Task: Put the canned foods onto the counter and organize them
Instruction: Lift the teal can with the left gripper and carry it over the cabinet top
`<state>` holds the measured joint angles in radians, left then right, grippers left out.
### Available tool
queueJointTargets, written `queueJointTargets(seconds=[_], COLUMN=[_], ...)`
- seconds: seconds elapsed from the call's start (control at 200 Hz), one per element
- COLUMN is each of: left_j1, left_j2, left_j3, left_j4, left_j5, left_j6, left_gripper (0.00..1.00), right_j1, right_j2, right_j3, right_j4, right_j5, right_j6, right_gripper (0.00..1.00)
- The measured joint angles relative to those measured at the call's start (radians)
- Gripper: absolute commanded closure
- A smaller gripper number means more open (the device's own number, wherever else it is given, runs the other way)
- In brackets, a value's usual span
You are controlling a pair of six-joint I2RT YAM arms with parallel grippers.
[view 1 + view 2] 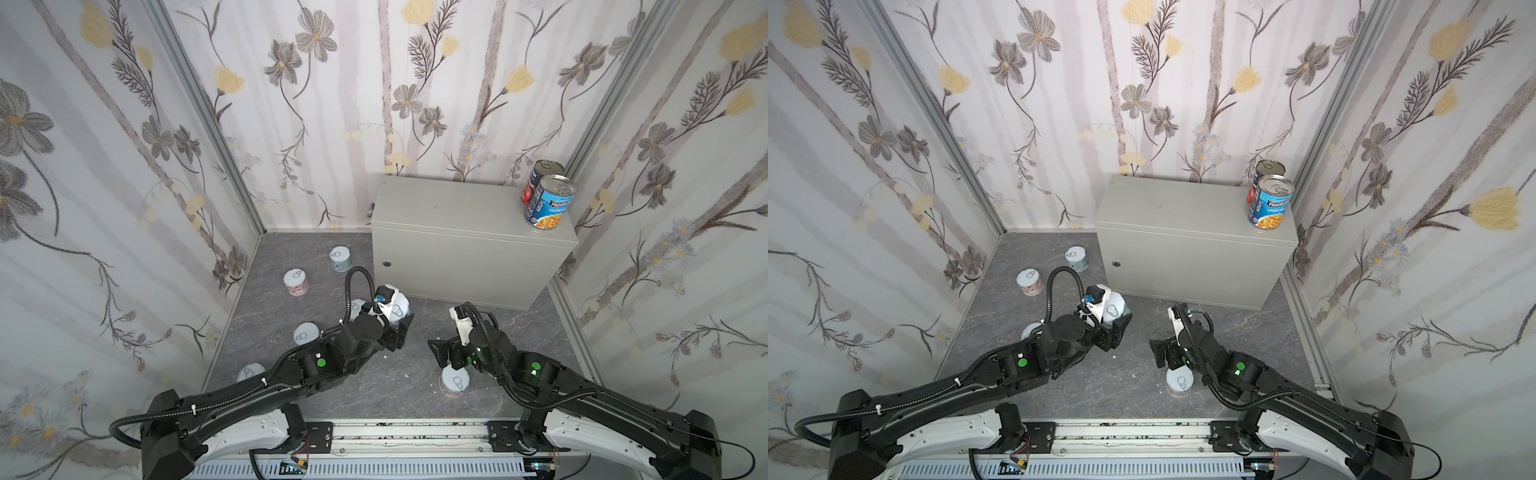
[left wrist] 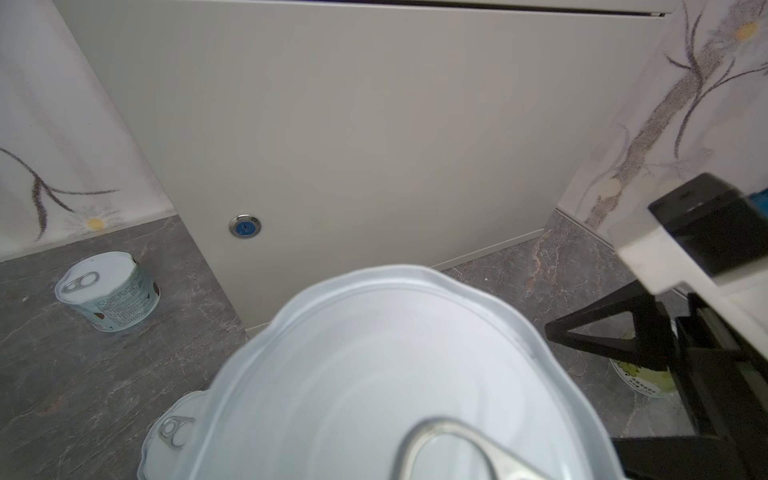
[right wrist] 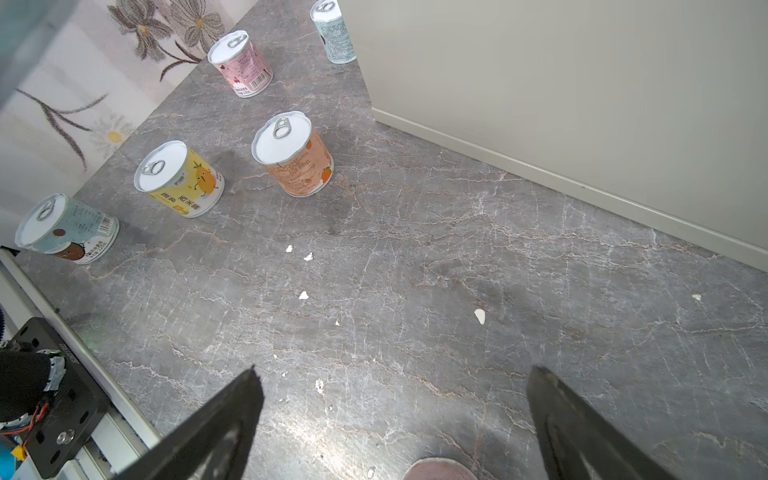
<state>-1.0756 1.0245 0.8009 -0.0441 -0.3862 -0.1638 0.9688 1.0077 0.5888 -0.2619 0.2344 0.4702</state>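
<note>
My left gripper point(image 1: 395, 322) is shut on a short pull-tab can point(image 1: 397, 308), held off the floor in front of the counter point(image 1: 457, 208). Its lid point(image 2: 374, 374) fills the left wrist view. The blue soup can point(image 1: 548, 203) and the navy-and-red can point(image 1: 538, 178) stand at the counter's right end. My right gripper point(image 3: 395, 374) hangs open over bare floor, above another short can point(image 1: 455, 380). On the floor stand the pink point(image 3: 241, 62), orange point(image 3: 293, 156), yellow point(image 3: 178, 178) and teal point(image 3: 66, 228) cans, plus a teal one point(image 1: 340, 258) by the counter.
The counter's front carries a small round lock point(image 2: 245, 226). Floral walls close in the dark marbled floor point(image 3: 415, 270) on three sides. The arms' metal base rail point(image 1: 395, 436) runs along the near edge. White flecks lie on the floor.
</note>
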Motion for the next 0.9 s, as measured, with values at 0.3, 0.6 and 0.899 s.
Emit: queueJointTargets(seconds=[0.3,0.6,0.899], left_j1=[0.05,0.117,0.179], left_j2=[0.168,0.352,0.605], left_j3=[0.319,0.619,0.962], left_j4=[-0.203,-0.297,-0.334], left_j5=[0.09,0.173,0.23], left_j6=[0.084,0.14,0.184], left_gripper=[0.29,0.29,0.29], right_j1=[-0.025,-0.043,-0.052], right_j2=[-0.027,-0.031,-0.005], right_j3=[0.008,0.027,0.024], right_j4=[-0.002,-0.012,-0.012], right_j5=[0.0,0.008,0.008], right_j6=[0.0,-0.004,-0.009], right_gripper=[0.0,0.0,0.0])
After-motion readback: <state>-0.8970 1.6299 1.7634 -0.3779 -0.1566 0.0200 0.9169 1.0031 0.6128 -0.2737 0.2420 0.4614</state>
